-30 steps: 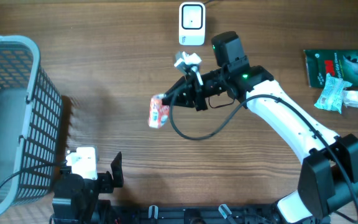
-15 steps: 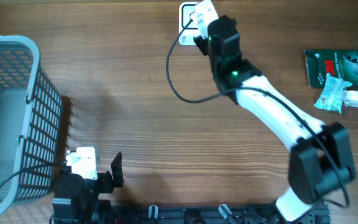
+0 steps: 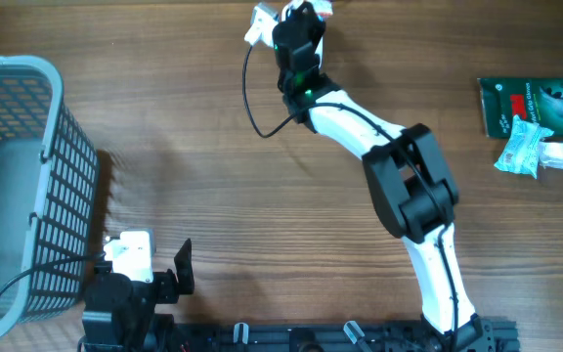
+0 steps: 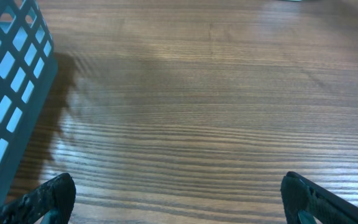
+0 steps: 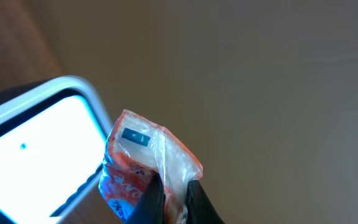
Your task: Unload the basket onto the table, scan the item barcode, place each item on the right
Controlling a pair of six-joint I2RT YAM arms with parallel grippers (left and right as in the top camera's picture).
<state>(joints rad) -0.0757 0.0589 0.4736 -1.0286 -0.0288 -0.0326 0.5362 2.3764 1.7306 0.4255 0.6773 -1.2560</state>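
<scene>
In the right wrist view an orange-red snack packet [image 5: 143, 163] with a clear crinkled top is pinched between my right gripper's [image 5: 171, 200] dark fingers. It hangs just in front of the white scanner [image 5: 33, 146], which fills the left side. From overhead, the right gripper [image 3: 304, 14] is stretched to the table's far edge, and the arm covers the scanner and most of the packet. My left gripper [image 4: 179, 198] stands open well above bare wood, with nothing between its fingertips [image 4: 56, 191].
A grey plastic basket [image 3: 27, 127] stands at the left, its wall [image 4: 8, 81] close to the left gripper. A green packet [image 3: 534, 103] and pale wrapped packets [image 3: 543, 154] lie at the right edge. The left arm [image 3: 130, 284] rests at the near edge.
The right arm has swung from the table's middle to the far edge, carrying the packet up to the scanner. The left arm has not moved.
</scene>
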